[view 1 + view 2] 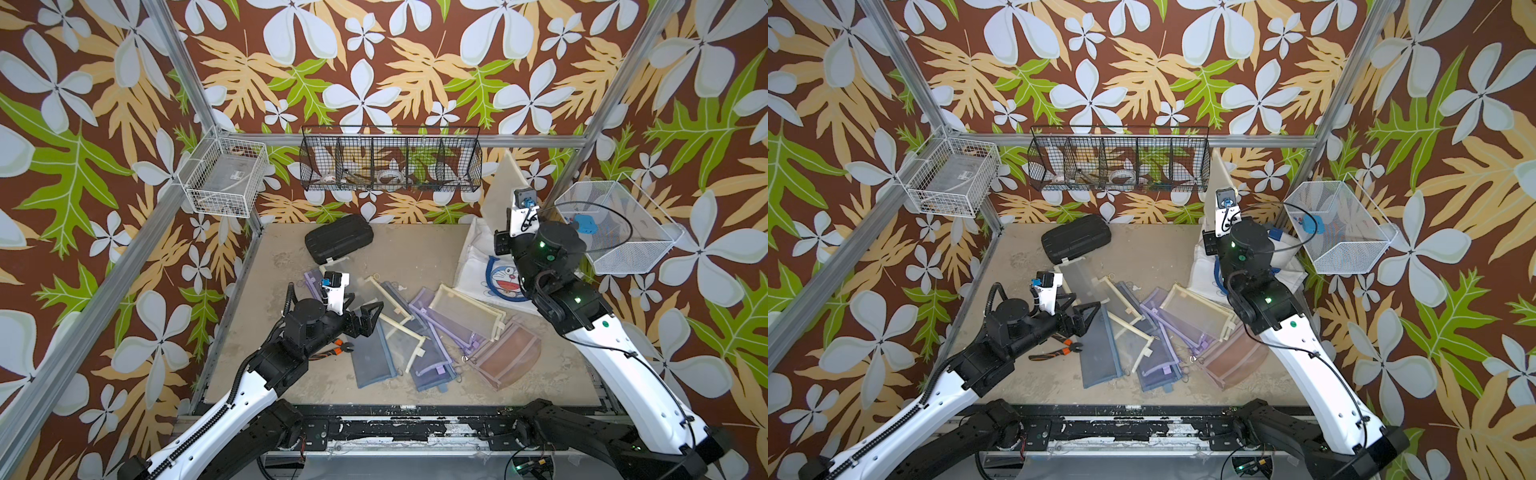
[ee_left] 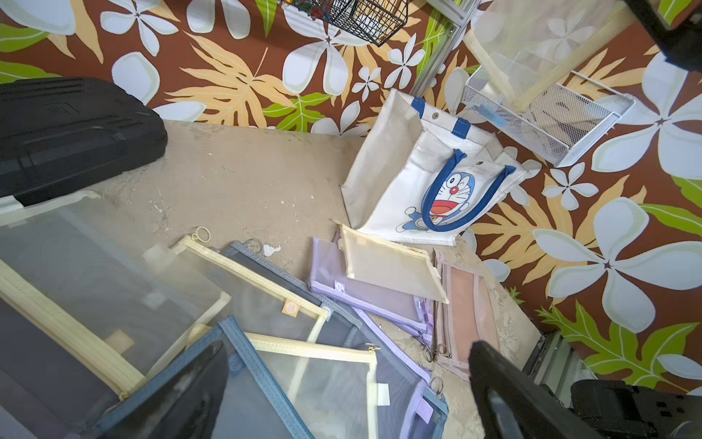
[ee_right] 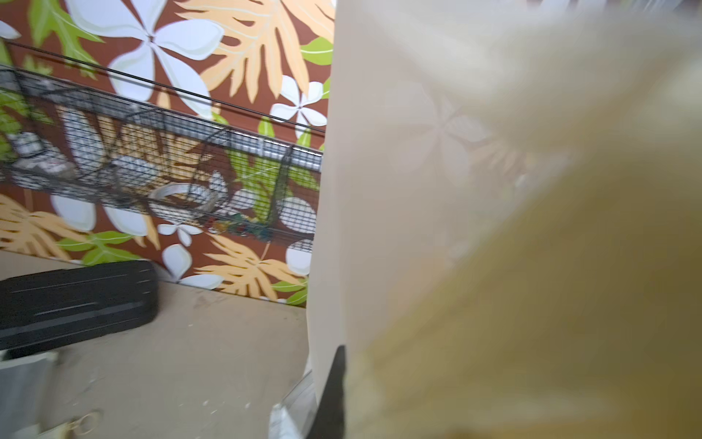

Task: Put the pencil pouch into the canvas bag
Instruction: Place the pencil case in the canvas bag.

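Showing the cream translucent pencil pouch (image 1: 506, 180) raised upright in the air, pinched by the right fingers (image 3: 335, 384), above the canvas bag (image 2: 395, 178). The bag stands open-mouthed at the far right corner of the desk (image 1: 415, 249). Left fingers (image 1: 371, 314), spread wide and holding nothing, hover over a heap of mesh pouches (image 1: 415, 336) near a black hard case (image 1: 338, 237).

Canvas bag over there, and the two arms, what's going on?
The right gripper is shut on a cream mesh pencil pouch, holding it up in the air by the canvas bag; the pouch is not inside yet. The left gripper hangs open over the other mesh pouches heaped on the table, holding nothing.
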Motion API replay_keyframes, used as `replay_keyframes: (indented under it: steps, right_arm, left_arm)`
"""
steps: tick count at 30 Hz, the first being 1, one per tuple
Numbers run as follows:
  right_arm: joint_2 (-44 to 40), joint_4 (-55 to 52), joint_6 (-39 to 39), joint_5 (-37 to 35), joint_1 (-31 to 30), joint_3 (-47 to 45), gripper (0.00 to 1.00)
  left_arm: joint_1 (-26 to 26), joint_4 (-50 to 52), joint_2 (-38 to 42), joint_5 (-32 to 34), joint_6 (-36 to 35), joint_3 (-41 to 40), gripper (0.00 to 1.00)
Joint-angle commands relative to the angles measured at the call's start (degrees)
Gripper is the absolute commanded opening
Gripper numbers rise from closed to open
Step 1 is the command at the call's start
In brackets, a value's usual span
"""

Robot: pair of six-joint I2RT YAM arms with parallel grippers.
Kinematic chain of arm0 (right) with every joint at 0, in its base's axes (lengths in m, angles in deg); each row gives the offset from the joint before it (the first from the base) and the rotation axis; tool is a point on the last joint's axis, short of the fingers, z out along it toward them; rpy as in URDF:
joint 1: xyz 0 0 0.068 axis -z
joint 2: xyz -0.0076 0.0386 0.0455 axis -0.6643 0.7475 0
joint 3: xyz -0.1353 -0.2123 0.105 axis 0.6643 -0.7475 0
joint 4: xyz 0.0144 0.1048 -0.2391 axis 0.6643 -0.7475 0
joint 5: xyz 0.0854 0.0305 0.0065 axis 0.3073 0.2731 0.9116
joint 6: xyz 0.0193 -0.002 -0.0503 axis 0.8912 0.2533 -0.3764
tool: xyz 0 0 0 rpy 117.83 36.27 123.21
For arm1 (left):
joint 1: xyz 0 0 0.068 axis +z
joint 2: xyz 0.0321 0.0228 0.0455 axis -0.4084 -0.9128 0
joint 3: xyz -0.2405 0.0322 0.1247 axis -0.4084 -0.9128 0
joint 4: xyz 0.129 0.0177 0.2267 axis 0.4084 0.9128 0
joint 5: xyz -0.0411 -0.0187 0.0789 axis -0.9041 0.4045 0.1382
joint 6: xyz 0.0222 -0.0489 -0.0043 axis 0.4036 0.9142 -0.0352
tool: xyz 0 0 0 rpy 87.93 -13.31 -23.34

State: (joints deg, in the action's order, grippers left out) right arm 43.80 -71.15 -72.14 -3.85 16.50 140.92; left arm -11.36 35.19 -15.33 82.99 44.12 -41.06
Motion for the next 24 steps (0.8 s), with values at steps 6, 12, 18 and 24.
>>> replay_keyframes:
  steps: [6, 12, 18, 24]
  right_arm:
    - [11.5, -5.95, -6.02, -10.7, 9.66, 3.86, 0.0]
    - [15.24, -1.82, -7.35, -13.14, 12.84, -2.1, 0.0]
    - [18.17, -2.33, -6.1, -12.52, 13.52, -4.49, 0.0]
    - [17.11, -5.03, -3.3, -10.64, 13.52, -4.52, 0.09]
  left_arm:
    - [0.13, -2.58, -0.56, -4.78, -1.76, 0.25, 1.0]
    - [0.78, -3.61, -0.99, -7.55, -1.76, 0.18, 1.0]
    - [3.37, -4.58, -0.99, -10.35, -1.36, -0.22, 1.0]
    - [4.43, -5.7, -2.34, -12.23, -0.45, -0.6, 1.0]
